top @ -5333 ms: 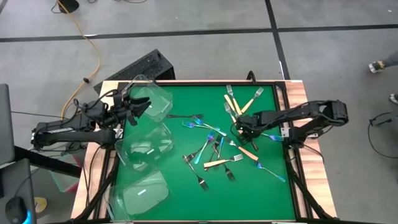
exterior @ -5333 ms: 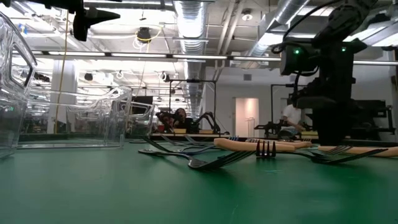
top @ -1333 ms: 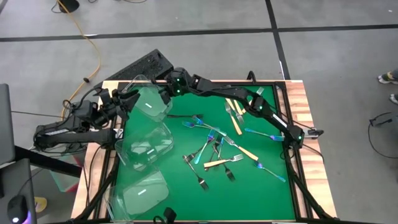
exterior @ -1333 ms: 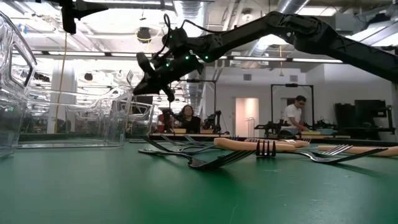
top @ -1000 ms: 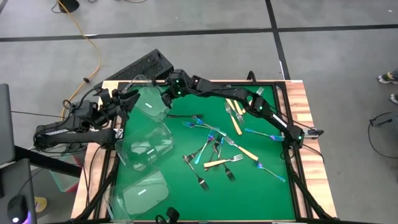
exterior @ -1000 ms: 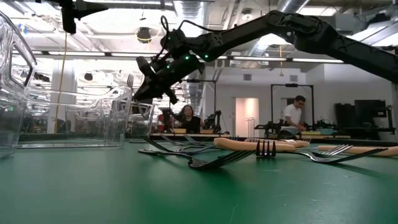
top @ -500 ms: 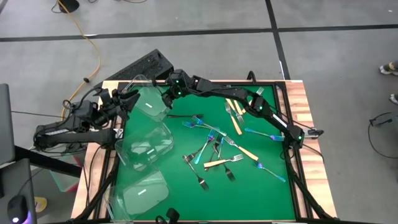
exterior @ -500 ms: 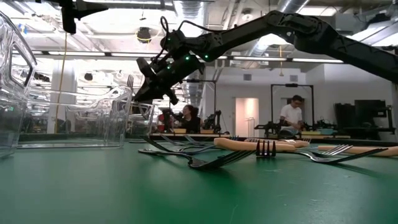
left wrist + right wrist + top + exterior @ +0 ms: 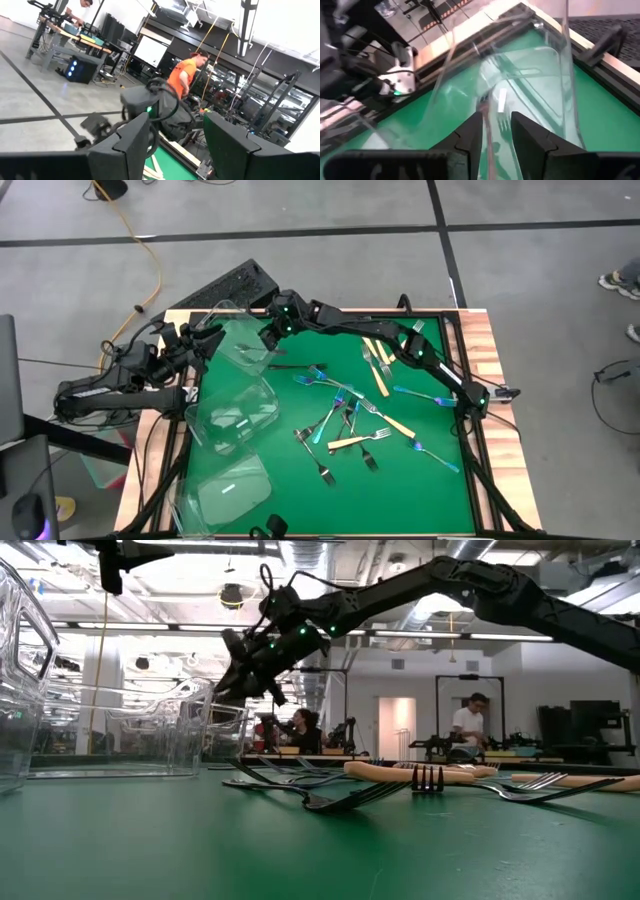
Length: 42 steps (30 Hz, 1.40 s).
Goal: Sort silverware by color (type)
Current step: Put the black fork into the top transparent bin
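Left gripper [image 9: 205, 340] is held at the far-left corner of the table, raised well above the height of the far tub [image 9: 232, 313], with its fingers standing apart. Two more clear tubs [image 9: 235, 418] are lined up nearer along the left edge of the green mat [image 9: 300, 490]. Over the far tub the right gripper [image 9: 496, 125] is poised, its arm stretched across from the right side of the table, and its fingers are parted by a narrow gap. A dark metal fork [image 9: 486, 117] is seen through that gap, inside the tub and low against its floor; whether the pads are touching it cannot be made out. The step in hand is judged to be the drop-off of one grey fork into its tub, and it looks nearly or fully done. To the right, most of the sorting is left: a tangle of blue-purple and grey forks [image 9: 340, 415] is spread at mid-mat, cream-handled forks [image 9: 378, 370] are lying toward the far right, and a lone blue fork [image 9: 435, 455] is set apart near the right edge. For the next move, the right gripper would need to be lifted clear of the tub wall and carried back to the pile, where one fork must be singled out from its crossed neighbours.
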Each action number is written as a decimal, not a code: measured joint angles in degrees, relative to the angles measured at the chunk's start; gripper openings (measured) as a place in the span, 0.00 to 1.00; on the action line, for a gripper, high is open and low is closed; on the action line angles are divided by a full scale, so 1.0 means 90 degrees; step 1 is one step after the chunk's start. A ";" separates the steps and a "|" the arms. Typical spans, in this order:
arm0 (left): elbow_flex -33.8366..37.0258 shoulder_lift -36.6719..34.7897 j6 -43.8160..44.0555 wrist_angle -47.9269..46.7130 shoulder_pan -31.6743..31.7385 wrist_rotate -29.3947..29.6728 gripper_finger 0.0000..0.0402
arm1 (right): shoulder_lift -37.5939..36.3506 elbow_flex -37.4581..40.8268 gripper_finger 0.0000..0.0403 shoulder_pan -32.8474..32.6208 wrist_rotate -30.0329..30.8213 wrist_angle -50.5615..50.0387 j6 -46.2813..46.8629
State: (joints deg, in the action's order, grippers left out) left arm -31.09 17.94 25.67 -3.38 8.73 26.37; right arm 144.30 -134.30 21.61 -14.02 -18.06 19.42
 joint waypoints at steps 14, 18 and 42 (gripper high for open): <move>0.0000 0.0002 -0.0051 -0.0079 -0.0002 -0.0002 0.43 | -0.1880 0.0000 0.32 0.0265 0.0715 -0.3826 -0.1972; 0.0000 0.0002 -0.0051 -0.0086 -0.0002 -0.0005 0.43 | -0.2056 -0.0002 0.32 0.0327 0.0925 -0.4930 -0.2232; 0.0000 0.0002 0.0022 -0.0439 -0.0002 -0.0004 0.43 | -0.0375 0.0085 0.31 -0.0508 0.0839 -0.4733 -0.3489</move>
State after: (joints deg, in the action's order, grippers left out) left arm -31.09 17.96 25.87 -7.33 8.71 26.33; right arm 140.92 -133.53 17.04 -6.46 -60.66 -11.99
